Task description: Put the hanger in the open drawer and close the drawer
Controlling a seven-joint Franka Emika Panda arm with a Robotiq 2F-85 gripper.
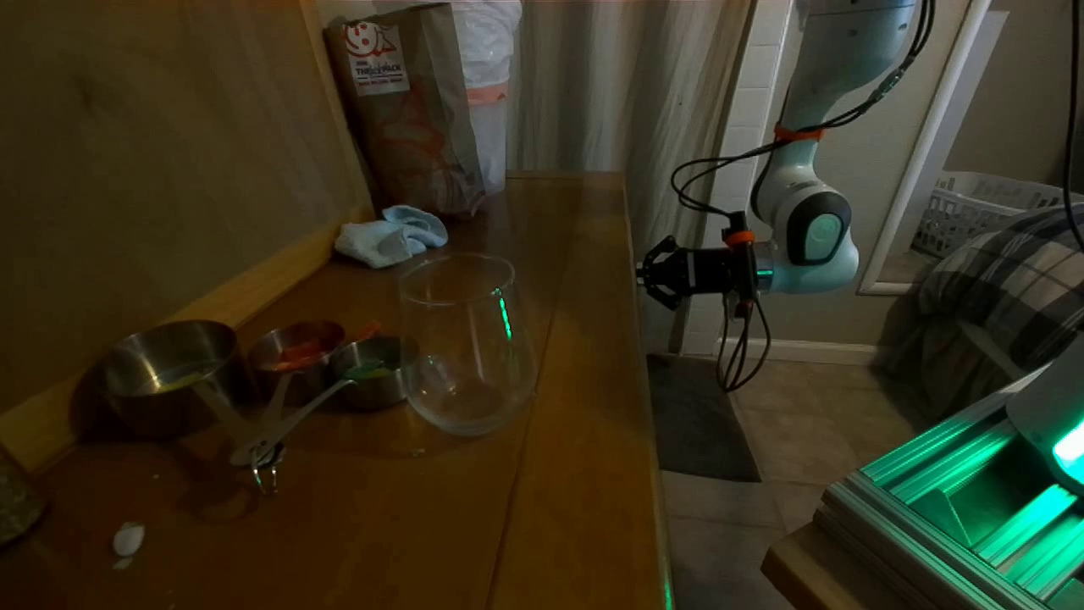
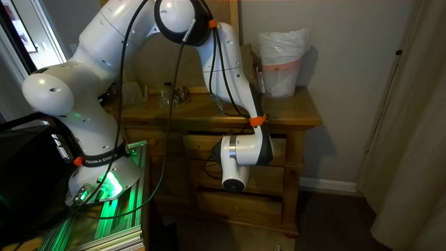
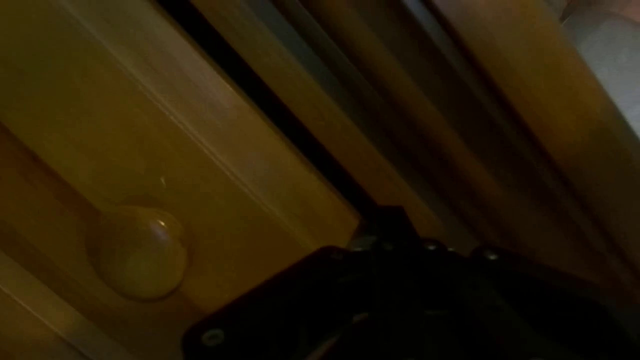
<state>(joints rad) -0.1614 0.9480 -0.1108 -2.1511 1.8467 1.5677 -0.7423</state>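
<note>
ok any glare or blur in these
In an exterior view, green glare on the glass; in an exterior view, bright green light at the arm's base; in the wrist view, dim, soft focus, the gripper nearly black, a highlight on the knob.

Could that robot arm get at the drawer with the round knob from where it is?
Likely yes: in the wrist view, the gripper is right by the upper edge of the drawer, and nothing visible stands between them. Whether they touch, I can't tell.
</note>
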